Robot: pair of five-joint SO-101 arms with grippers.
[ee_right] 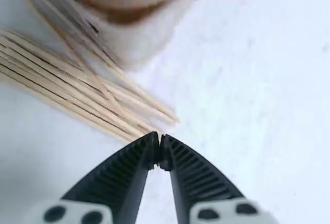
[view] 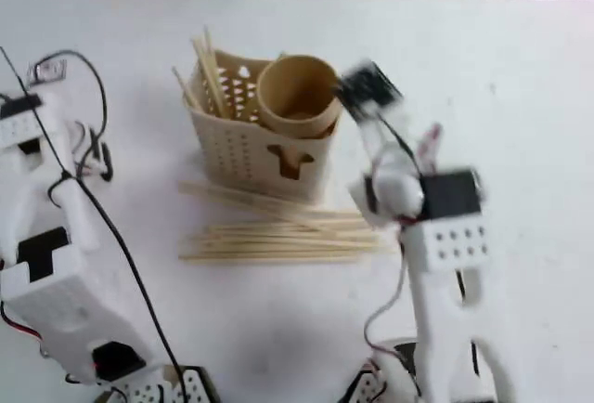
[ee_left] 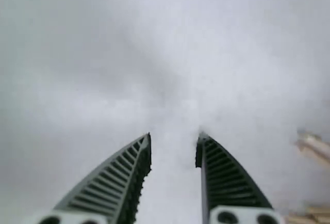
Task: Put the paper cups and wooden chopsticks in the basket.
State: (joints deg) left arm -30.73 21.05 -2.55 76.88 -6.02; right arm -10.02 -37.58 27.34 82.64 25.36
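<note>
A: High view?
B: Paper cup (view: 297,97) in basket (view: 260,157), 3 o'clock side. Loose wooden chopsticks (view: 278,231) on worktop (view: 520,69) at basket's 6, likely next.
A: Left wrist?
B: Left jaws released, empty.
A: Right wrist?
B: Right jaws clenched on nothing, tips just beside the chopstick ends, arm drawing back.

Bright, even light; faint soft shadows
</note>
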